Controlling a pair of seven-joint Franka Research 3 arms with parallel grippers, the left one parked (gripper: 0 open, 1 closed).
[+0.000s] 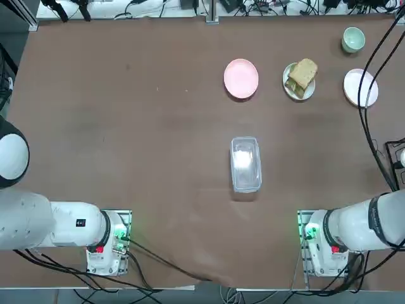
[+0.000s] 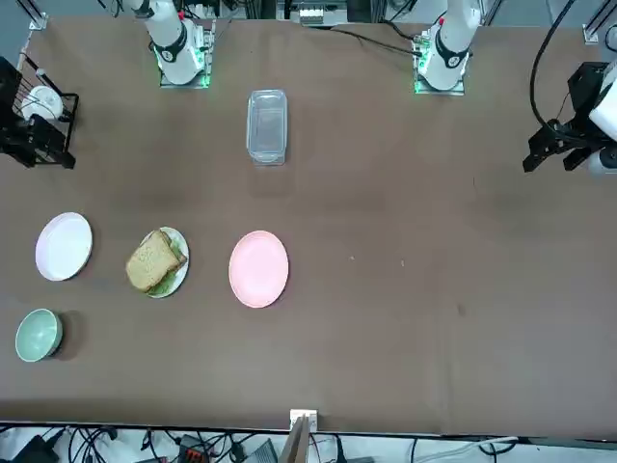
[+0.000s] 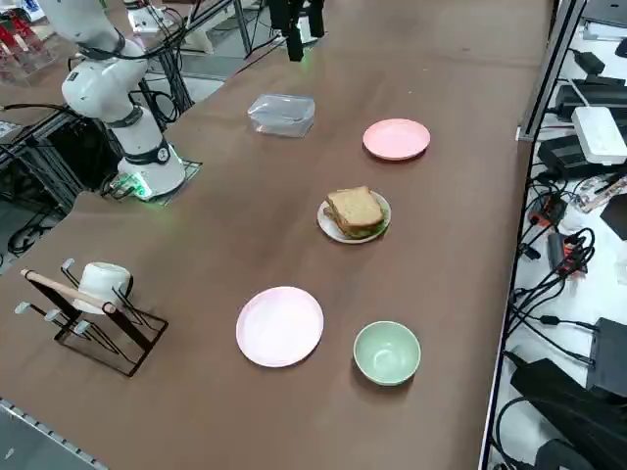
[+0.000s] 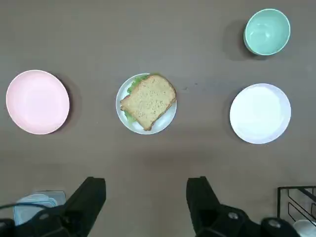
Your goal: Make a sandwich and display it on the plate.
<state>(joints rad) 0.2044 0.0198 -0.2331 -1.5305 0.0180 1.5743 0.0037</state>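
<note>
Sandwich (image 1: 302, 74) count is one: two toast slices with green leaf showing at the edge, sitting on the small white plate (image 1: 293, 90) at the upper right of the top view. It overhangs the rim a little on one side.

Three round plates lie in a row across that part of the table: the small one under the food, a pink plate (image 1: 241, 78) near the upper centre, and a second pale plate (image 1: 360, 87) close to the right edge, which looks white from the wrist camera but faintly pink elsewhere, so its colour is hard to settle. One pale-green cup (image 1: 353, 39) stands in the top right corner, beyond that plate. One clear lidded box (image 1: 245, 163) lies at the middle of the frame; something whitish may be inside, though the lid hides it. One wire rack (image 3: 95, 323) at the lower left of the side view carries a white mug (image 3: 104, 279) tipped on its pegs.

Both bare plates and the cup hold nothing.

The right gripper (image 4: 145, 197) hangs high above the table, its two black fingers (image 4: 87, 197) spread wide with nothing between them. In the wrist view the sandwich sits just beyond the gap between the fingers, well apart from them.
</note>
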